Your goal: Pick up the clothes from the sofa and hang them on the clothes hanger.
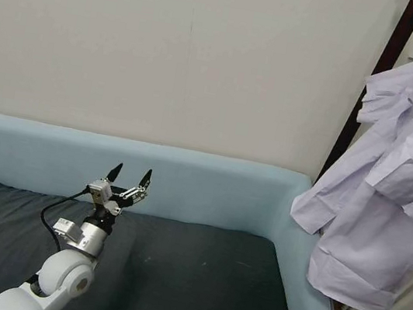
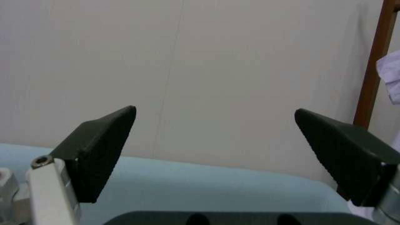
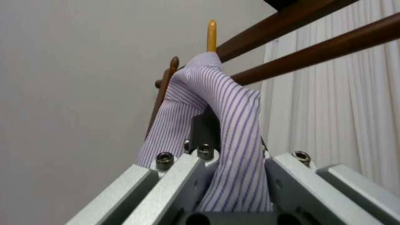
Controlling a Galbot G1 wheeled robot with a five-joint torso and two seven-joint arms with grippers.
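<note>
the hanging step is in hand. the lilac striped shirt (image 1: 369,220) is off the sofa (image 1: 208,195) and held up by the dark wooden clothes hanger (image 1: 375,79) at the right, with its upper part not yet hooked over a peg (image 3: 212,33). the right gripper (image 3: 203,133) is up beside the hanger, its jaws together with a fold of the shirt pinched between them. the left gripper (image 1: 131,176) hangs above the sofa seat, jaws wide apart, holding nothing. i judge that the next move calls for setting the cloth well on the peg, then a release and a slow retreat, so the shirt is not dragged off with the arm.
</note>
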